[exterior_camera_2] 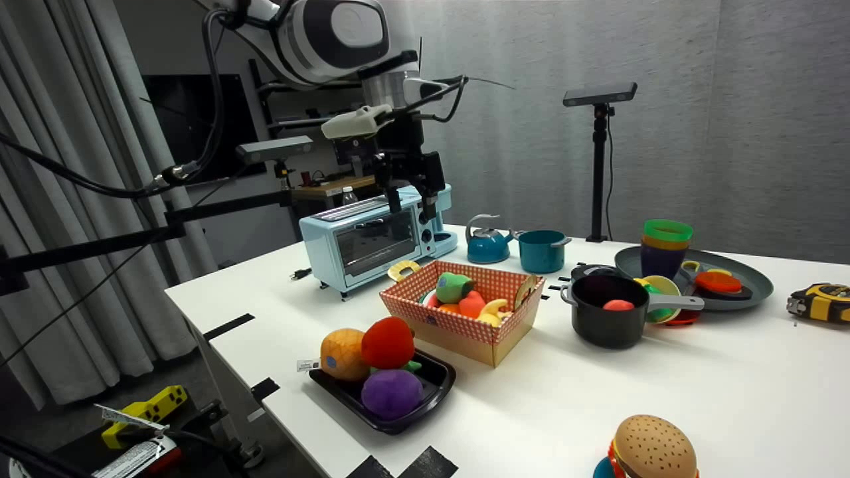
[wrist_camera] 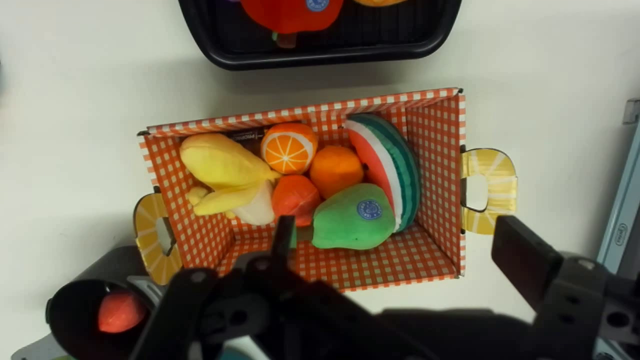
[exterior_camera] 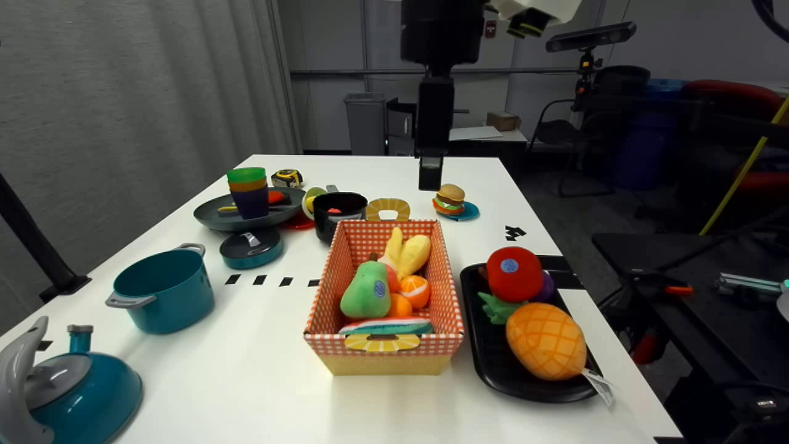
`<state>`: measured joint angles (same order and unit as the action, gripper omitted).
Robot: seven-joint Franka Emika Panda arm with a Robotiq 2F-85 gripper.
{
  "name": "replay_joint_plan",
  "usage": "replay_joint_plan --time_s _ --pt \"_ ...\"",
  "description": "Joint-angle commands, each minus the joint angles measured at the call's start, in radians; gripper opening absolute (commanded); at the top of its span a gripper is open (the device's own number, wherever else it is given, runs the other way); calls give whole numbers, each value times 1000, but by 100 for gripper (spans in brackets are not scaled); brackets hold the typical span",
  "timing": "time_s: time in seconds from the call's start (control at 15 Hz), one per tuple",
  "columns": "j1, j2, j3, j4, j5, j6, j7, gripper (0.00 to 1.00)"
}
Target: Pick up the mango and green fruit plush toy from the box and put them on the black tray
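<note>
In an exterior view, the pot (exterior_camera: 163, 293) sits near the left edge of the bench (exterior_camera: 253, 388), perhaps for clearance. The box (exterior_camera: 386, 365) corrals the green fruit (exterior_camera: 365, 293) and yellow fruit (exterior_camera: 415, 257), possibly the mango. Higher, the jaws gape wide, holding nothing, presumably for a pick. The tray (exterior_camera: 490, 348) lies just beside, by the right edge, likely easing the carry.

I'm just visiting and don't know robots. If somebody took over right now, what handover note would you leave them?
Tool: open, raised, holding nothing.
Green plush fruit: in the box.
Mango: can't say for certain; possibly the yellow plush fruit, also in the box.
Black tray: beside the box, holding a red fruit, an orange fruit and a purple fruit.
Done: nothing confirmed; the green plush fruit isn't on the tray.
Left: move the green plush fruit over, then the mango once identified.
</note>
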<state>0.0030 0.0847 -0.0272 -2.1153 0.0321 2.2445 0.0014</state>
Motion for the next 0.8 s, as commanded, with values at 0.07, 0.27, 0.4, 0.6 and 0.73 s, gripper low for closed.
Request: replay_joint_plan --time_s 0.07,0.27,0.4,0.6,0.73 --pt "-15 102 -3 84 -77 -26 -67 100" --pt "-17 149 -7 105 -136 -12 -104 100" --pt "-22 182 -8 121 -153 2 -133 100" --pt "-30 226 -8 141 -167 27 -179 100" --pt "-37 253 -6 151 -177 52 -222 100"
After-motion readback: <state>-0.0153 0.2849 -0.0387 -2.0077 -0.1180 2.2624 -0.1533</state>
